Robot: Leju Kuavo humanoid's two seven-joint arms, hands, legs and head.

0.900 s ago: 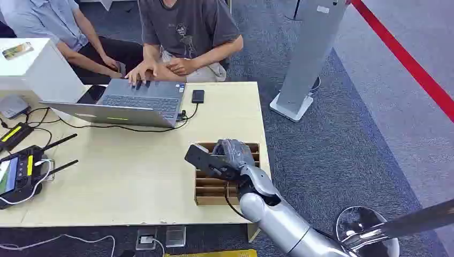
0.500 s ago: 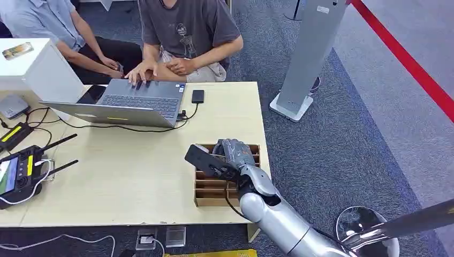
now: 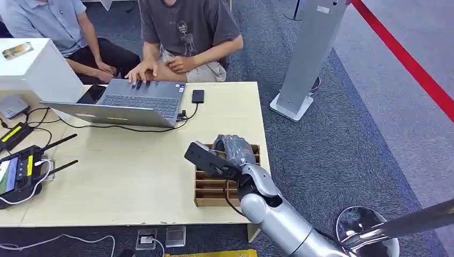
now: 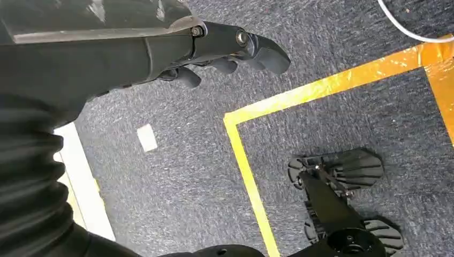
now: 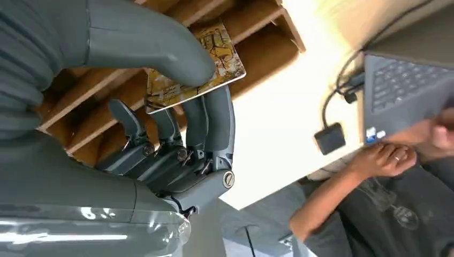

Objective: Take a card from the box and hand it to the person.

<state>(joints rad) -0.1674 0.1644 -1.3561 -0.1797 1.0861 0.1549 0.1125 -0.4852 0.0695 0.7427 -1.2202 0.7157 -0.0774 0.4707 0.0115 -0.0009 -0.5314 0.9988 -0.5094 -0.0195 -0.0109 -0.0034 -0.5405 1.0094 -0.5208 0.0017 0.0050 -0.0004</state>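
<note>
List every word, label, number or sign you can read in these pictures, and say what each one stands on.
No text can be read.
Card held by the right hand: yellow printed pattern, any words blurred.
T-shirt: a printed figure, lettering too small.
Laptop: key legends and a blue sticker, too small.
Controller: lit screen, too small.
Grey post: a small white label, too small.

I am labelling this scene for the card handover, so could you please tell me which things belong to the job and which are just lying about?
Part of the job:
- card, pinched by the right hand
- wooden box
- person in the dark T-shirt

Just lying about:
- laptop
- phone
- remote controller
- left hand, hanging over the floor
</note>
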